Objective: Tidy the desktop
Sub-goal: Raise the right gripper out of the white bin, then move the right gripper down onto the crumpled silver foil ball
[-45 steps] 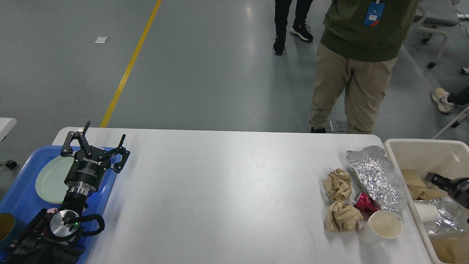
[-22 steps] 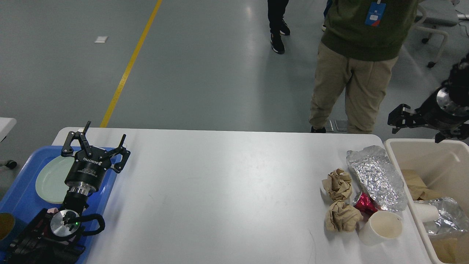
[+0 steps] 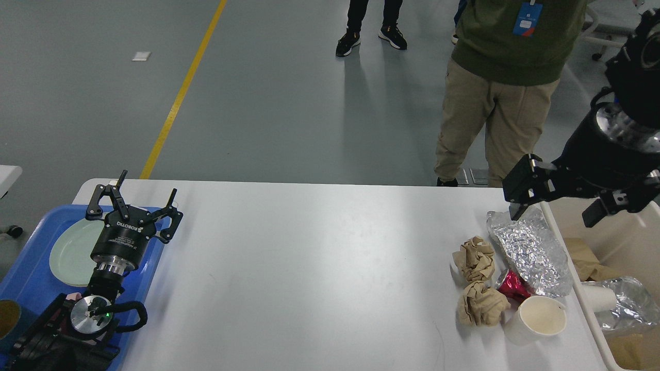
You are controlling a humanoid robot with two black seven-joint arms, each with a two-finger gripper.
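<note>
Filling the lower part of the head view, the desktop (image 3: 319, 268) runs its long side left to right. The left gripper (image 3: 135, 198) hangs spread over the blue tray (image 3: 26, 278); the right gripper (image 3: 559, 206) is open above the foil (image 3: 531, 250).

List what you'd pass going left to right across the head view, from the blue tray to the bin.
Blue tray → pale green plate → left pincer, open → bare desktop → crumpled brown paper balls → silver foil → beige bin.
</note>
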